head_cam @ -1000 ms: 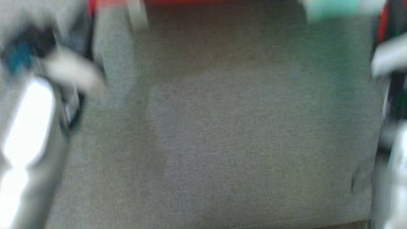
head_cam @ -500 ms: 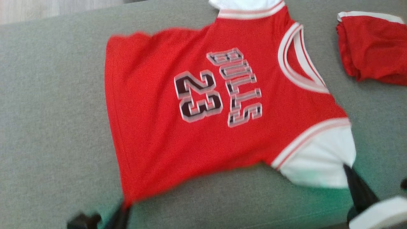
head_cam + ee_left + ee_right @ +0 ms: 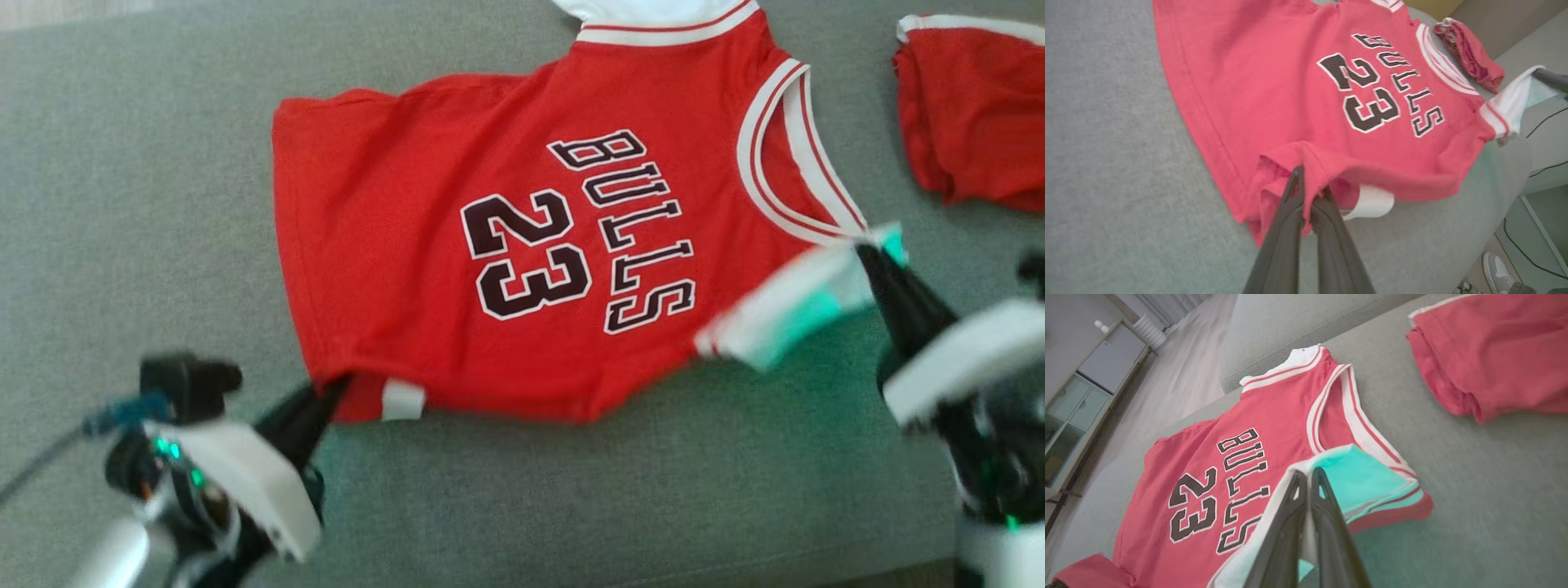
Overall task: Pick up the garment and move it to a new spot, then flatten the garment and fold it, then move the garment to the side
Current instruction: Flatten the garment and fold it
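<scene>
1. The red jersey (image 3: 522, 237), lettered "BULLS 23", lies face up on the grey cushion (image 3: 147, 204). Its hem points toward the robot's left and its neckline toward the robot's right.
2. The left gripper (image 3: 1308, 194) has its two dark fingers pressed together on the near hem corner. Red cloth is bunched and turned up between them, and that corner is raised off the cushion.
3. A white patch (image 3: 1372, 202) shows under the lifted hem, just beside the left fingers. It looks like the jersey's tag.
4. The right gripper (image 3: 1306, 475) has its fingers closed on the white near sleeve (image 3: 784, 314). The sleeve is held clear of the cushion, is blurred in the head view and carries a green tinge.
5. The far sleeve (image 3: 653, 12), also white, lies flat at the top edge of the head view.
6. A second red garment (image 3: 971, 114), folded, rests on the same cushion beyond the neckline, apart from the jersey.
7. In the surroundings, a low cabinet (image 3: 1081, 400) stands on a pale floor, and a shoe (image 3: 1498, 271) is on the floor beside the cushion.
</scene>
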Tool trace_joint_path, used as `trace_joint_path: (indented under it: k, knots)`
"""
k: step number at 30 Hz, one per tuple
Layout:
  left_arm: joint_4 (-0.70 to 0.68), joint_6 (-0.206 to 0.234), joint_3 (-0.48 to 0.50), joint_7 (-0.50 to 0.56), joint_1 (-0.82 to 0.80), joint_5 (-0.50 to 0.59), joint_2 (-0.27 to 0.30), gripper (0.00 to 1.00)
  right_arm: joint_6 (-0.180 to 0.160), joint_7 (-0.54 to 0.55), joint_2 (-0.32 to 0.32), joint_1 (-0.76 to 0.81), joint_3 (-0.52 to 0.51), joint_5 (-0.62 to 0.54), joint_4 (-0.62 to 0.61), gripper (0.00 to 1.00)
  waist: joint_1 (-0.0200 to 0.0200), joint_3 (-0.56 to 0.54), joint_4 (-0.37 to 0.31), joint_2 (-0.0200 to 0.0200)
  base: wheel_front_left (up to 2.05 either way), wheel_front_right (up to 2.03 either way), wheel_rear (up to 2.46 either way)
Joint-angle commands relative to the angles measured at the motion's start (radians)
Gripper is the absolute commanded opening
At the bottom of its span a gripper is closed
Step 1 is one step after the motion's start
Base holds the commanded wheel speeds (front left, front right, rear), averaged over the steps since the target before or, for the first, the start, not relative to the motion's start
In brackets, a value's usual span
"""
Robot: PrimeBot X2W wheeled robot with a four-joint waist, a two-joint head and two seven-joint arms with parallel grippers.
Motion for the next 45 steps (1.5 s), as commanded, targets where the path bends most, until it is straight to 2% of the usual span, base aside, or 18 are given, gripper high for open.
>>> trace_joint_path:
  k: [1, 5, 9, 10, 11, 12, 16, 20, 23, 26, 31, 38, 41, 42, 43, 44, 45]
  knots:
    - [-0.015, 0.001, 0.052, 0.017, -0.056, -0.004, 0.036, 0.0, -0.001, 0.016, -0.011, -0.043, 0.025, -0.012, -0.023, 0.0, -0.0002, 0.01, -0.001, -0.0001, 0.0, 0.0, 0.0]
    - [0.06, 0.006, 0.065, 0.088, -0.161, -0.044, 0.03, 0.0, -0.001, 0.05, -0.011, -0.182, 0.025, -0.043, 0.064, 0.0, -0.0002, 0.035, 0.007, -0.0001, 0.0, 0.0, 0.0]
    - [0.154, 0.02, 0.042, 0.108, -0.237, -0.002, 0.02, 0.0, -0.001, -0.008, -0.011, -0.291, 0.033, -0.099, 0.17, 0.0, -0.0002, 0.051, 0.012, -0.0001, 0.0, 0.0, 0.0]
    - [0.167, 0.027, 0.043, 0.102, -0.242, 0.002, 0.013, 0.19, -0.001, -0.032, -0.011, -0.302, 0.035, -0.108, 0.187, 0.46, -0.0002, 0.052, 0.013, -0.0001, 0.0, 0.0, 0.0]
    - [0.177, 0.029, 0.044, 0.091, -0.245, 0.006, 0.007, 0.56, -0.001, -0.056, -0.011, -0.309, 0.038, -0.114, 0.202, 1.0, -0.0002, 0.053, 0.014, -0.0001, 0.0, 0.0, 0.0]
    - [0.183, 0.031, 0.046, 0.08, -0.242, 0.007, 0.003, 1.0, -0.001, -0.077, -0.011, -0.311, 0.043, -0.12, 0.215, 1.0, -0.0002, 0.053, 0.013, -0.0001, 0.0, 0.0, 0.0]
    - [0.154, 0.048, 0.079, 0.012, -0.192, 0.008, 0.001, 1.0, -0.001, -0.121, -0.023, -0.274, 0.076, -0.153, 0.211, 1.0, -0.0002, 0.049, 0.011, -0.0001, 0.0, 0.0, 0.0]
    - [0.062, 0.107, 0.148, -0.086, -0.088, -0.011, -0.026, 1.0, -0.001, -0.132, -0.095, -0.193, 0.106, -0.204, 0.173, 1.0, -0.0002, 0.052, 0.004, -0.0001, 0.0, 0.0, 0.0]
    - [0.005, 0.131, 0.146, -0.114, -0.015, -0.019, -0.051, 1.0, -0.001, -0.126, -0.131, -0.152, 0.082, -0.233, 0.171, 1.0, -0.0002, 0.064, 0.01, -0.0001, 0.0, 0.0, 0.0]
    - [0.009, 0.124, 0.106, -0.103, 0.013, -0.025, -0.072, 1.0, -0.001, -0.117, -0.166, -0.146, 0.074, -0.276, 0.183, 1.0, -0.0002, 0.08, 0.02, -0.0001, 0.0, 0.0, 0.0]
    - [0.08, 0.111, 0.064, -0.087, -0.019, -0.027, -0.1, 1.0, -0.001, -0.076, -0.183, -0.17, 0.067, -0.306, 0.242, 1.0, -0.0002, 0.091, 0.038, -0.0001, 0.0, 0.0, 0.0]
    - [0.158, 0.08, 0.029, -0.066, -0.059, -0.03, -0.111, 1.0, -0.001, 0.005, -0.193, -0.18, 0.091, -0.286, 0.294, 1.0, -0.0002, 0.089, 0.044, -0.0001, 0.0, 0.0, 0.0]
    - [0.173, 0.049, 0.001, -0.045, -0.061, -0.054, -0.125, 1.0, -0.001, 0.04, -0.189, -0.182, 0.108, -0.258, 0.318, 1.0, -0.0002, 0.083, 0.04, -0.0001, 0.0, 0.0, 0.0]
    - [0.174, 0.037, -0.009, -0.037, -0.06, -0.064, -0.129, 0.77, -0.001, 0.049, -0.185, -0.184, 0.107, -0.244, 0.325, 1.0, -0.0002, 0.08, 0.039, -0.0001, 0.0, 0.0, 0.0]
    - [0.176, 0.029, -0.016, -0.033, -0.059, -0.072, -0.134, 0.0, -0.001, 0.054, -0.18, -0.186, 0.103, -0.232, 0.331, 0.36, -0.0002, 0.077, 0.038, -0.0001, 0.0, 0.0, 0.0]
    - [0.178, 0.02, -0.021, -0.031, -0.06, -0.077, -0.137, 0.0, -0.001, 0.057, -0.176, -0.189, 0.099, -0.22, 0.336, 0.0, -0.0002, 0.072, 0.038, -0.0001, 0.0, 0.0, 0.0]
    - [0.179, 0.014, -0.023, -0.032, -0.061, -0.08, -0.138, 0.0, -0.001, 0.059, -0.174, -0.191, 0.093, -0.207, 0.339, 0.0, -0.0002, 0.068, 0.038, -0.0001, 0.0, 0.0, 0.0]
